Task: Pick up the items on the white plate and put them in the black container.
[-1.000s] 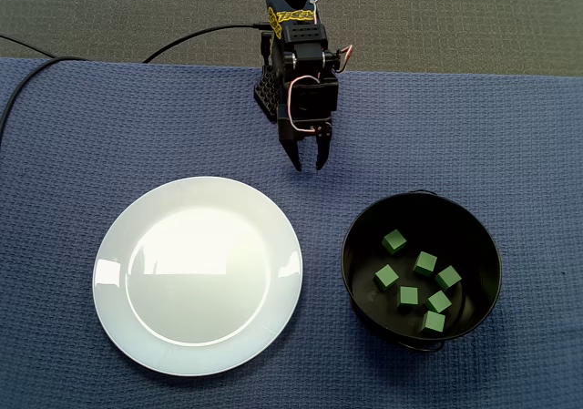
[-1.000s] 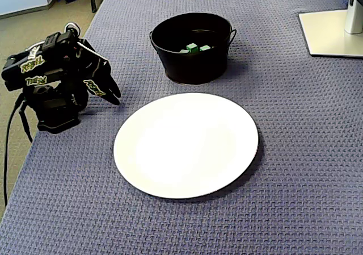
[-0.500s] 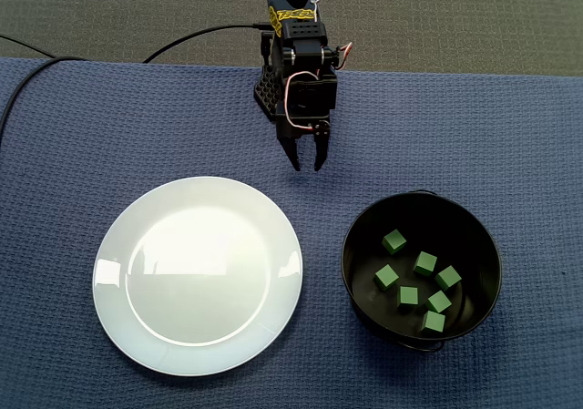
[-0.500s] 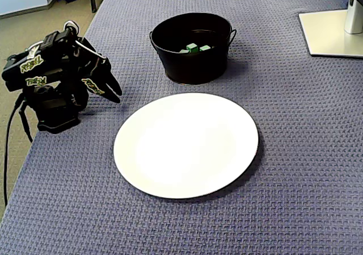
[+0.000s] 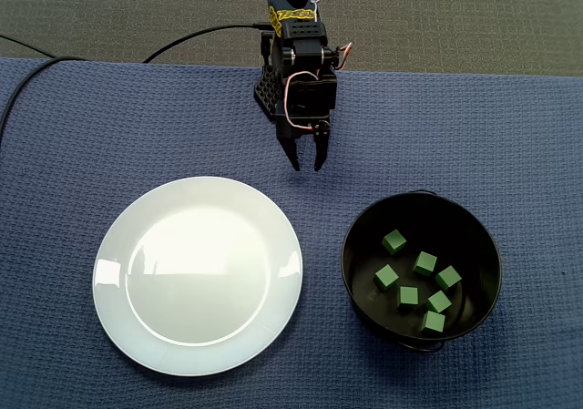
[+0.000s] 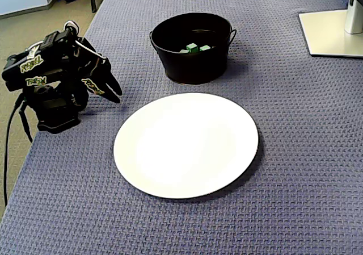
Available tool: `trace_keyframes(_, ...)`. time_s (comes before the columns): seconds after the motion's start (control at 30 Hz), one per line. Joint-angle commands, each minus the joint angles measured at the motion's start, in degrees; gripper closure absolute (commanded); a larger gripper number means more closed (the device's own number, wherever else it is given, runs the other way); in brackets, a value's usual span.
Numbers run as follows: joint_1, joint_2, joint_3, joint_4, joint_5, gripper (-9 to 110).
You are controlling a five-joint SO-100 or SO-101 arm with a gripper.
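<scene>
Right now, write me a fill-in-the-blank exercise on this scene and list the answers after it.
1. The white plate is ___.
2. In a fixed view from above, ___ green cubes lie inside the black container.
3. The gripper hangs over the blue cloth, its fingertips slightly apart, holding ___.

Missing words: empty; seven; nothing.

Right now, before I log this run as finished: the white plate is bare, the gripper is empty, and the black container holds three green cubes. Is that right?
Not quite. The black container holds seven green cubes, not three; the fixed view from above shows them. The white plate is bare and the gripper is empty.
</scene>
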Motion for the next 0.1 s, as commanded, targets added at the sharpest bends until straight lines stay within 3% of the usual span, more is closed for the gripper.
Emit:
trace_keyframes(0.0,0.6,-0.3,1.1,8.1,2.3,98)
trace_keyframes(0.07,0.6,-0.3,1.1,8.1,2.3,98)
